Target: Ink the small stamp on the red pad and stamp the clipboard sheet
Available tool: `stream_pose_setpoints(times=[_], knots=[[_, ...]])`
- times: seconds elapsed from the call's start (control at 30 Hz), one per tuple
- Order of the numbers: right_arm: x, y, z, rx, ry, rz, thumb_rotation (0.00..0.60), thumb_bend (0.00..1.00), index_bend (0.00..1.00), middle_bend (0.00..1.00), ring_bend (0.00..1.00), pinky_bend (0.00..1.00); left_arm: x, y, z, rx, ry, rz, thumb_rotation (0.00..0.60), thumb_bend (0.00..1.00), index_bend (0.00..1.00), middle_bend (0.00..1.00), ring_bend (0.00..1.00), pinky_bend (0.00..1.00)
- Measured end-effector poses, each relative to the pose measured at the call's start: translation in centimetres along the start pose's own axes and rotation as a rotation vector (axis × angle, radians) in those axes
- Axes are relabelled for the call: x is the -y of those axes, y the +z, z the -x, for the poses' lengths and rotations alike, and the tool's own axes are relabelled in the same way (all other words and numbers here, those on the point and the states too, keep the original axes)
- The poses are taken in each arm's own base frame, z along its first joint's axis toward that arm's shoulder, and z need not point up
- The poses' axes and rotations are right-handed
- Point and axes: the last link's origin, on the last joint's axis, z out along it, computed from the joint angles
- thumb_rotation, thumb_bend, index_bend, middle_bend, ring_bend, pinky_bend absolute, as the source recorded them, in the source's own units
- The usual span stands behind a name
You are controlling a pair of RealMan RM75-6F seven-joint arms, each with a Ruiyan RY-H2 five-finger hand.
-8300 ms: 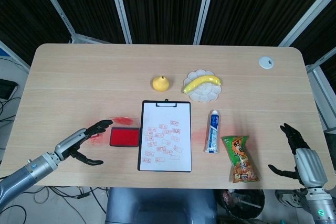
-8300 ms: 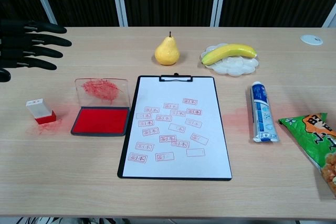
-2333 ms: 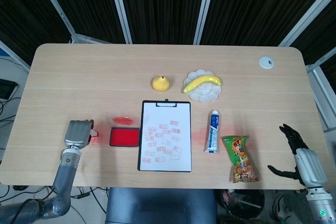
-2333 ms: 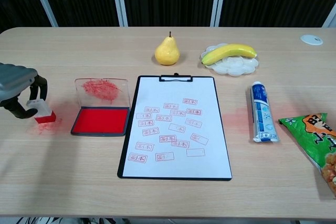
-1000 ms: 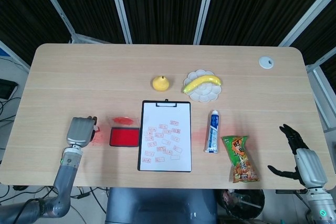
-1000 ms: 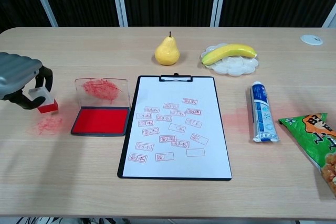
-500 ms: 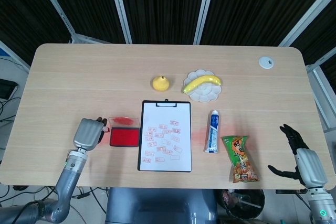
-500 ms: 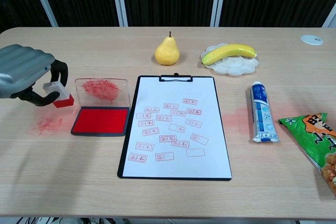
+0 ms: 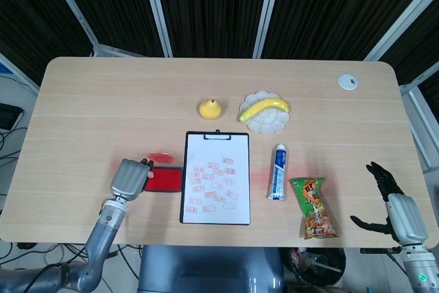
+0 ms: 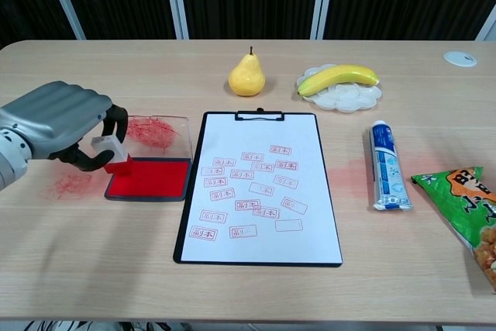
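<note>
My left hand grips the small stamp, a white block with a red base, lifted off the table. It hangs over the left edge of the red ink pad. The pad's clear lid lies open behind it, smeared with red. The clipboard lies just right of the pad, its white sheet bearing several red stamp marks. My right hand stays open at the table's right front corner, holding nothing.
A pear, a banana on a white plate, a toothpaste tube and a snack bag lie behind and right of the clipboard. A red ink smear marks the table left of the pad.
My left hand took hold of the stamp at the far left, lifted it and carried it rightward to the pad's left edge. The right hand has not moved.
</note>
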Motion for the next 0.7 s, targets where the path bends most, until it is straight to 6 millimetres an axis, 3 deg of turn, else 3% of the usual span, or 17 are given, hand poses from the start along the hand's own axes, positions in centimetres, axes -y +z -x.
stream_pose_setpoints(times=[0.7], knots=[[-0.1, 0.1, 0.0, 0.003, 0.008, 0.014, 0.6, 0.14, 0.09, 0.0, 0.0, 0.22, -2.1, 1.3, 0.8, 0.072, 0.071, 0.045, 0.6, 0.58, 0.78, 0.84, 0.94, 1.0]])
